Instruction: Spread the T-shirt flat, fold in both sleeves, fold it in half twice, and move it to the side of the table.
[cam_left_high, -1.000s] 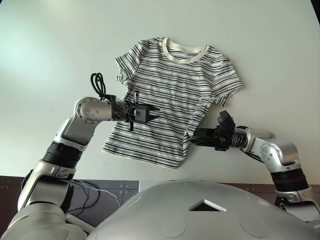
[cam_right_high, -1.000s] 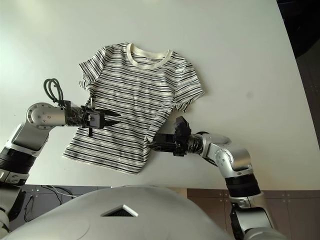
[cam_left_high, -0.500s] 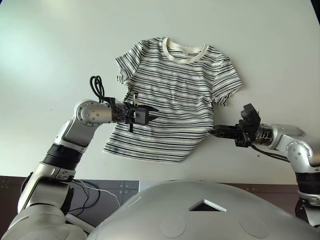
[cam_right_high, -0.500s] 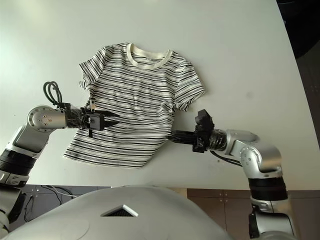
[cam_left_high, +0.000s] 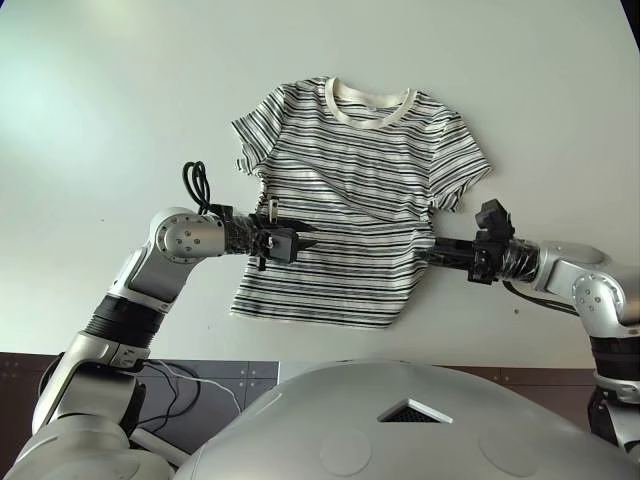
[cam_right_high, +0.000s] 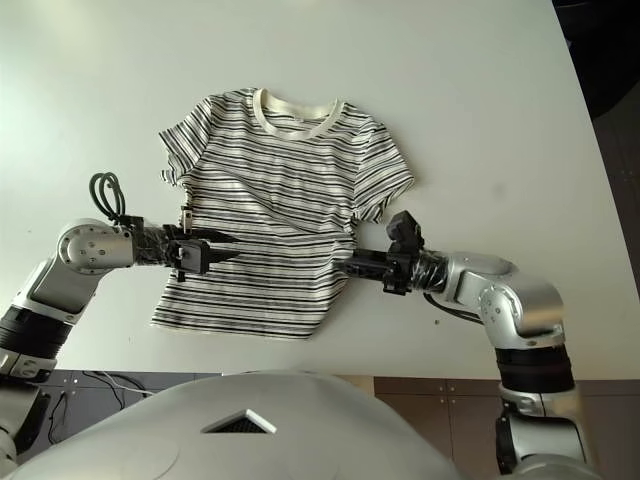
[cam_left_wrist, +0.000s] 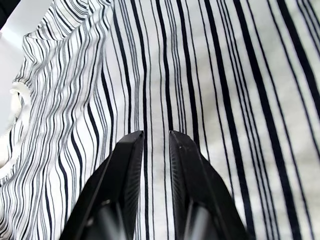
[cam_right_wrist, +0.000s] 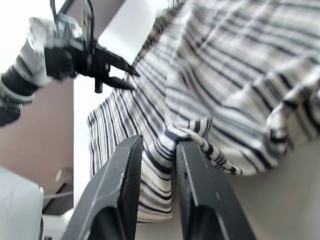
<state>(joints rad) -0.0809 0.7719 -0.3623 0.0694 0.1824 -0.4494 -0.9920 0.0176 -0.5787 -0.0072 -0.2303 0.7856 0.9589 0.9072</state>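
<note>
The black-and-white striped T-shirt (cam_left_high: 350, 190) lies front up on the white table (cam_left_high: 100, 100), collar at the far side, both short sleeves spread out. A slanted wrinkle crosses its chest. My left gripper (cam_left_high: 308, 241) is over the shirt's left side near the waist, fingers a narrow gap apart with flat cloth showing between them (cam_left_wrist: 156, 137). My right gripper (cam_left_high: 428, 250) is at the shirt's right side edge, below the sleeve, shut on a pinched fold of that edge (cam_right_wrist: 159, 142). The hem (cam_left_high: 315, 318) lies near the table's front edge.
White tabletop surrounds the shirt on the left, the far side and the right. The table's right edge (cam_right_high: 585, 120) borders dark floor. The front edge (cam_left_high: 150, 352) runs just beyond the hem, with cables below it.
My right gripper pulled the shirt's right side outward, and the tucked-under side has opened out. The lower hem shifted right. My left gripper dropped slightly toward the front edge.
</note>
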